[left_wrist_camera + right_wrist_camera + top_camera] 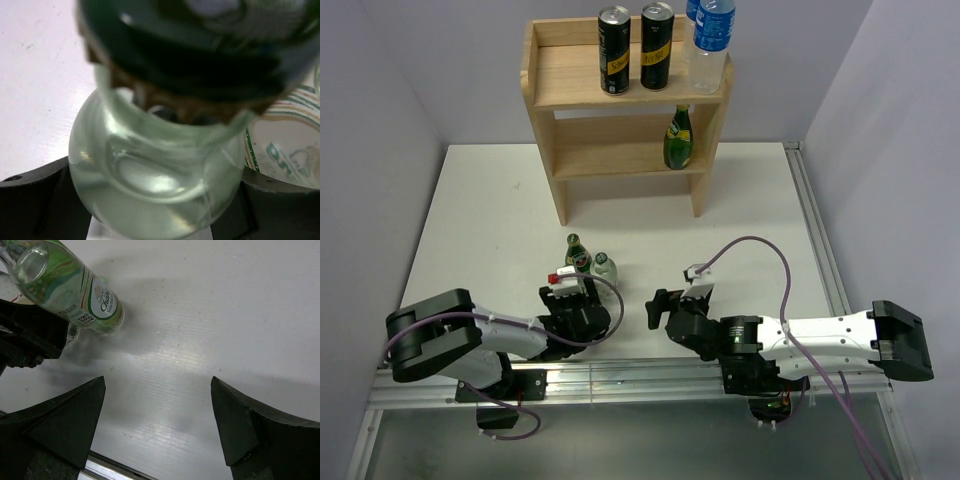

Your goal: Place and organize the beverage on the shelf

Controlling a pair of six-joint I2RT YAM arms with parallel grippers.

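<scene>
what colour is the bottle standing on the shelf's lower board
The bottle is dark green with a yellow label, clearest in the top external view.

Robot lab, walled white table (490, 210)

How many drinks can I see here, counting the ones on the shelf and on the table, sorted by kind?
Black cans: 2
Water bottles: 2, one mostly hidden behind the other
Small bottles: 4, one on the shelf, three on the table
Total: 8
</scene>
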